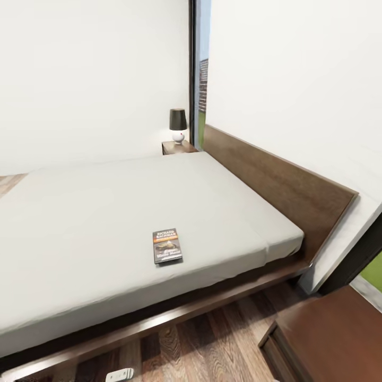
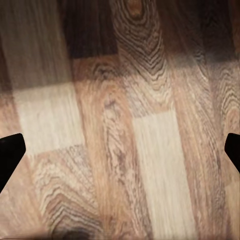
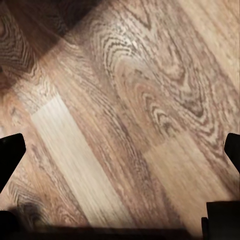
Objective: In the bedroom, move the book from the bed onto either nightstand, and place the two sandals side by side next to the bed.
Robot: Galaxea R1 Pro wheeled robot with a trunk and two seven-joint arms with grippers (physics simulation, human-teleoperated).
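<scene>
From the head view, one bed [image 1: 132, 212] with a dark wooden frame and a bare off-white mattress takes up most of the bedroom, its headboard [image 1: 281, 185] set against the white wall on the right. One book [image 1: 167, 245] lies flat on the mattress near the closer edge, cover up, well apart from the headboard. Two nightstands show: one [image 1: 178, 147] at the far side of the bed, just beside the headboard's far end, carrying one lamp [image 1: 178, 125] with a dark shade and a white round base, and a second [image 1: 329, 339] at the lower right, near the bed's closer corner, its glossy top bare. A narrow window strip [image 1: 202, 85] stands behind the lamp. The wood-plank floor [image 1: 212, 345] runs along the bed's closer side, and one small white object [image 1: 119, 375] lies on it at the bottom edge, too small to identify. In the left wrist view, the left end effector [image 2: 120, 152] hangs over floor planks, its two dark fingertips [image 2: 9, 155] at opposite edges, spread wide with nothing between them. In the right wrist view, the right end effector [image 3: 120, 152] is likewise over bare planks, its two fingertips [image 3: 10, 155] far apart and holding nothing.
</scene>
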